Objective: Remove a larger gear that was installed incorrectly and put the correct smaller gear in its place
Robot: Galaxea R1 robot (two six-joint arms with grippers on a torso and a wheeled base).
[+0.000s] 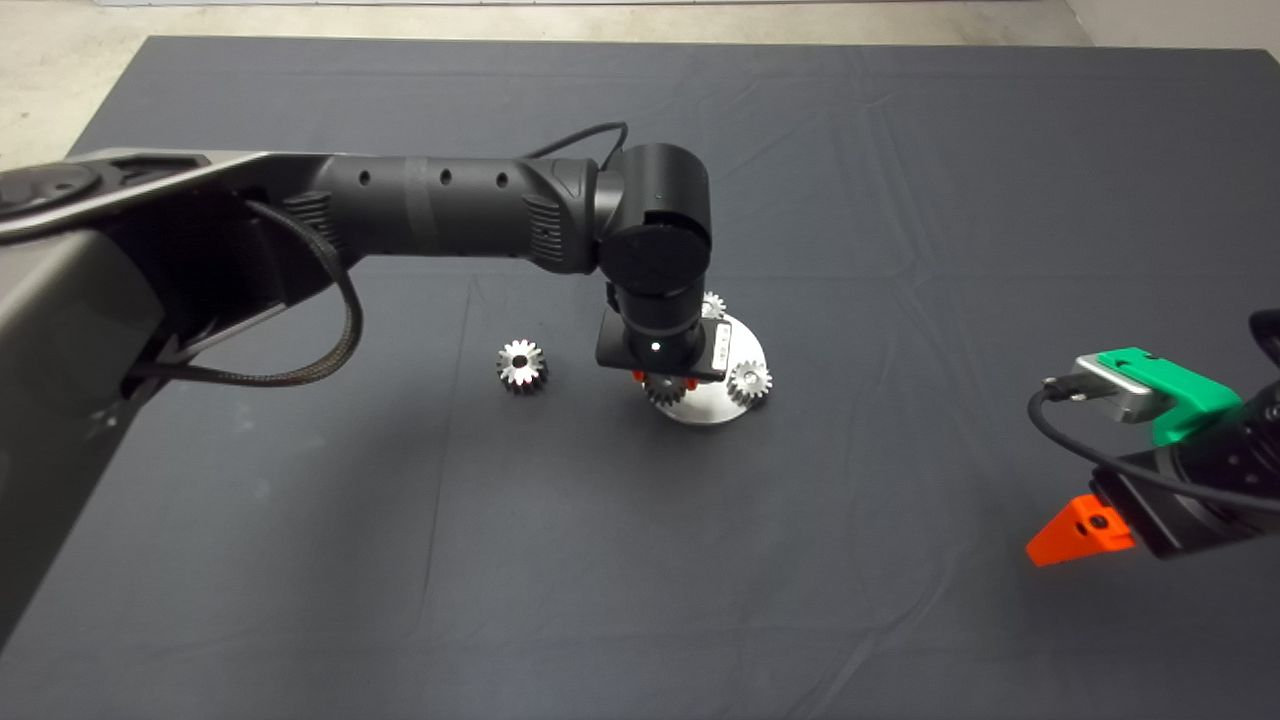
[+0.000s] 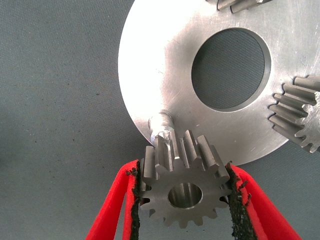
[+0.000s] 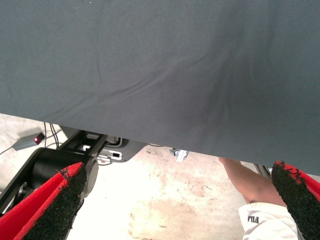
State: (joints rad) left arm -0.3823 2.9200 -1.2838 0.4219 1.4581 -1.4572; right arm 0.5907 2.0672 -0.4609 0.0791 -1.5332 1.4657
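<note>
My left gripper [image 1: 664, 382] hangs over the near-left rim of the round metal plate [image 1: 745, 345]. In the left wrist view it [image 2: 184, 167] is shut on the smaller gear [image 2: 185, 190], pale silver with short teeth. The gear's rim sits right beside a bare peg [image 2: 162, 131] at the plate's [image 2: 165, 65] edge, its bore off the peg. The larger gear [image 1: 521, 365], darker with star-like teeth, lies on the mat left of the plate. My right gripper [image 1: 1080, 530] waits open at the lower right.
Two other small gears stand on the plate, one at the near right [image 1: 749, 381] [image 2: 300, 117] and one at the far side [image 1: 712, 303]. The plate has a wide centre hole [image 2: 230, 67]. The right wrist view shows the mat edge, the floor and a person's leg [image 3: 245, 180].
</note>
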